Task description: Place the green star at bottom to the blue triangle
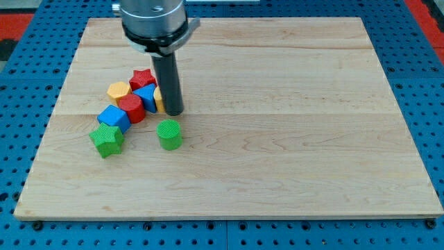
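Observation:
The green star [107, 139] lies at the view's left, at the lower end of a cluster of blocks. The blue triangle [146, 96] sits higher in that cluster, below the red star [143, 78]. My tip [174, 112] stands just right of the blue triangle and of a yellow block [159, 99] half hidden behind the rod. The tip is just behind the green cylinder [169, 134] and well to the right of the green star. A blue cube [114, 118] touches the green star's upper side.
A yellow hexagon [118, 91] and a red cylinder-like block [132, 108] fill the cluster between the blue cube and the blue triangle. The wooden board [291, 125] lies on a blue perforated surface.

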